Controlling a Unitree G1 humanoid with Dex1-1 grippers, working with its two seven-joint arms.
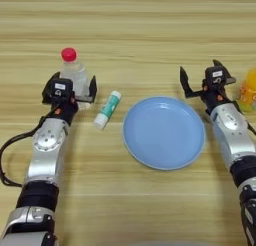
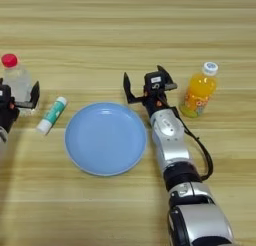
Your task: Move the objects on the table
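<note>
A clear red-capped bottle (image 1: 74, 72) stands upright at the left. My left gripper (image 1: 72, 91) is open, and its black fingers (image 1: 92, 88) straddle the bottle's base. A white teal-labelled tube (image 1: 107, 110) lies just right of it. The round blue plate (image 1: 164, 132) sits in the middle with nothing on it. My right gripper (image 2: 145, 84) is open and holds nothing, hovering past the plate's far right rim. The short orange drink bottle (image 2: 199, 92) stands upright a little to its right. The small black square item is out of view.
The light wooden table (image 1: 150, 30) stretches bare across the whole far side. Both forearms reach in from the near edge, one on each side of the plate.
</note>
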